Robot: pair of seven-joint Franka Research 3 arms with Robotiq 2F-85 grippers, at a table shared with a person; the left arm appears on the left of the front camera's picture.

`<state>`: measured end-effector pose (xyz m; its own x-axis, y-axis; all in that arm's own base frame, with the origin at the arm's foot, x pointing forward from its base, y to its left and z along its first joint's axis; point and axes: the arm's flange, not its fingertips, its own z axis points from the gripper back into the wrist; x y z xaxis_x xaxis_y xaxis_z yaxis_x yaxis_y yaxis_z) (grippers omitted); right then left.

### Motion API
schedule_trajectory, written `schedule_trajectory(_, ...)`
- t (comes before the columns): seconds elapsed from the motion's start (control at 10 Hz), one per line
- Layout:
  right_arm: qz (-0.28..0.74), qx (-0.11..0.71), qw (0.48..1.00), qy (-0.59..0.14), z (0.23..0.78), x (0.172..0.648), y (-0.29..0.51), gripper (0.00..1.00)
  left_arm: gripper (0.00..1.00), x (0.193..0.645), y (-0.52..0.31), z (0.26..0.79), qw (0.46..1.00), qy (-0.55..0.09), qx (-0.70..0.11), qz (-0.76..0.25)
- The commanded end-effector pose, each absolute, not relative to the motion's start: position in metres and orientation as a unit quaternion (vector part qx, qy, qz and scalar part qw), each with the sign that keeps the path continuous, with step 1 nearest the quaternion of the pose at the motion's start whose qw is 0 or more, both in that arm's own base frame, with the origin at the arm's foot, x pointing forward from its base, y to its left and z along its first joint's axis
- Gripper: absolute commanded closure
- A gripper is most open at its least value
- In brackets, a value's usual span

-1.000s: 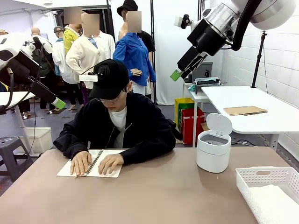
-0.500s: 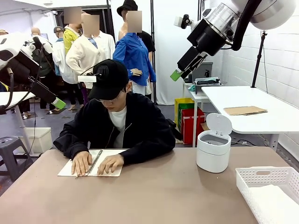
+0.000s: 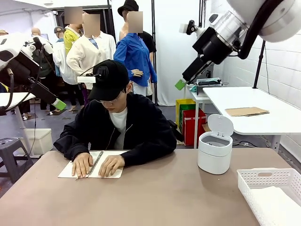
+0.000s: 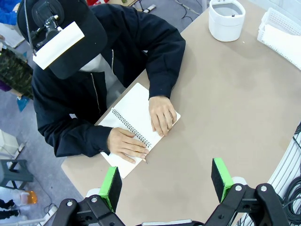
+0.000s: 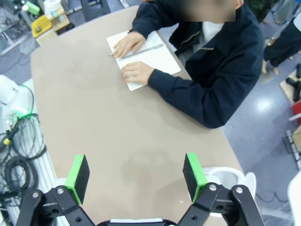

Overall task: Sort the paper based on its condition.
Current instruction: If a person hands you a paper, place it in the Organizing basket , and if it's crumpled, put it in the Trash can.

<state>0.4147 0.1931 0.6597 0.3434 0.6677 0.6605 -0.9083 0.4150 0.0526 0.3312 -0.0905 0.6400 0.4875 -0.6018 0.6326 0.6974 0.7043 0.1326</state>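
Observation:
A person sits at the far side with both hands flat on an open spiral-bound white notebook (image 3: 66, 170) (image 4: 136, 110) (image 5: 160, 54) at the table's far left. I see no loose paper on the tabletop; a white layer (image 3: 277, 209) lies in the basket, and I cannot tell whether it is paper. My left gripper (image 3: 59, 104) (image 4: 166, 181) hangs open high over the table's left side, above the notebook. My right gripper (image 3: 180, 84) (image 5: 136, 172) is raised high at the right, open, holding nothing.
A white lidded bin (image 3: 215, 150) (image 4: 226, 21) stands open at the far right of the brown table (image 3: 164, 197). A white mesh basket (image 3: 263, 181) (image 4: 277, 19) sits at the near right corner. Behind it is a second table with a brown cardboard sheet (image 3: 247, 111).
My right arm has shifted a little to the right, and its gripper now sits slightly lower in the front view. The person, the notebook and my left arm have not moved.

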Motion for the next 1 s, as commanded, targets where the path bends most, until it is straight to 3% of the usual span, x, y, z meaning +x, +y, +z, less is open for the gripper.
schedule_trajectory(0.0, 0.506, 0.194, 0.786, -0.296, 0.645, 0.392, 0.190, 0.00, 0.00, 0.330, -0.090, 0.640, 0.862, -0.334, -0.067, -0.376)
schedule_trajectory(0.4, 0.499, 0.265, 0.785, -0.252, 0.634, 0.395, 0.198, 0.00, 0.00, 0.330, -0.090, 0.640, 0.862, -0.334, -0.067, -0.376)
schedule_trajectory(0.5, 0.508, 0.214, 0.788, -0.272, 0.637, 0.391, 0.200, 0.00, 0.00, 0.330, -0.090, 0.640, 0.862, -0.334, -0.067, -0.376)
schedule_trajectory(0.9, 0.508, 0.214, 0.788, -0.272, 0.637, 0.391, 0.200, 0.00, 0.00, 0.330, -0.090, 0.640, 0.862, -0.334, -0.067, -0.376)
